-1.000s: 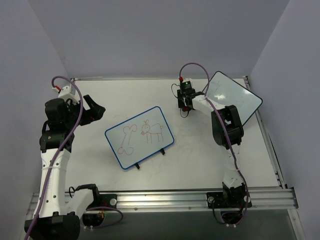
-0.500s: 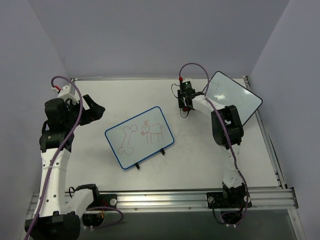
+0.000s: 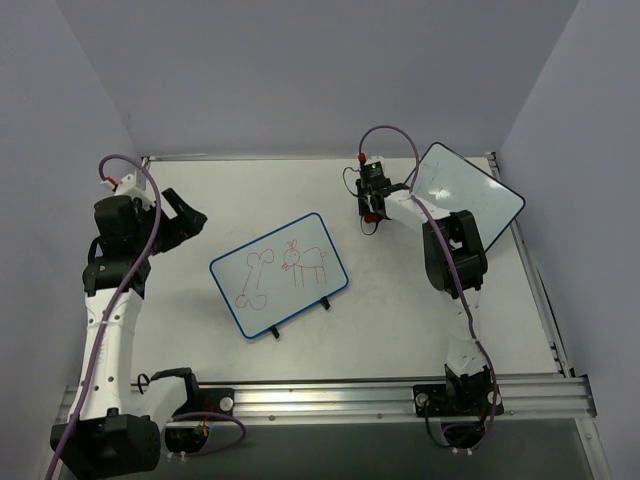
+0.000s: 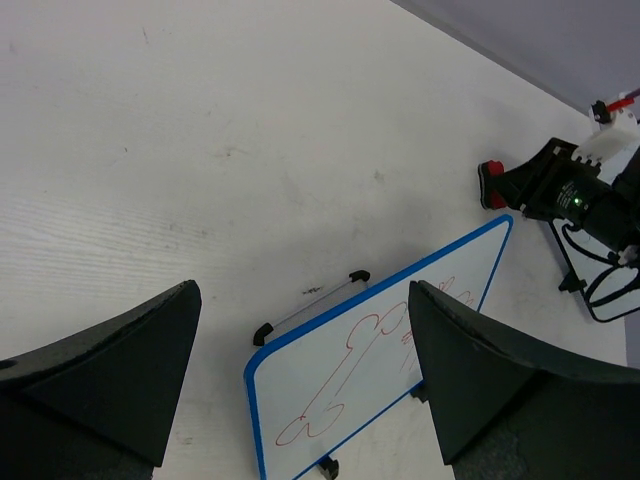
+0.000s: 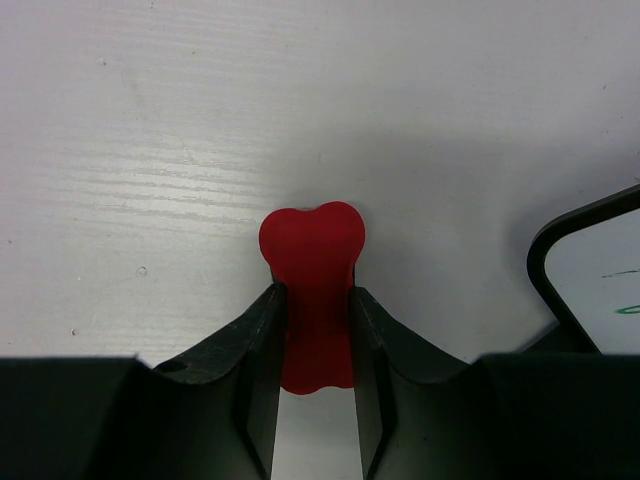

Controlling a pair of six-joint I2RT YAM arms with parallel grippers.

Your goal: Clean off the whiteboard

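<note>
- Top external view: the table (image 3: 400, 320) carries everything. The whiteboard (image 3: 278, 272) — blue-framed, with red drawings on it — stands tilted at its middle, between the two arms and touched by neither.
- The black-framed board (image 3: 465, 190) lies at the far right, near the right arm's working spot. It is not the target (its rim shows at the right edge of the right wrist view), so the lift should go clear of it.
- The left gripper (image 3: 188, 228) hangs above the table to the left of the whiteboard, jaws spread wide and holding nothing. It could well steady the whiteboard during wiping.
- The right gripper (image 5: 317, 295) is down at the table, its jaws pressed on both sides of the red piece (image 5: 312, 240) — by my reading the eraser.
- To do this pickup well, squeeze firmly and centred on the narrow waist and lift straight up. Then check that the red piece sits square before carrying it to the drawings.
</note>
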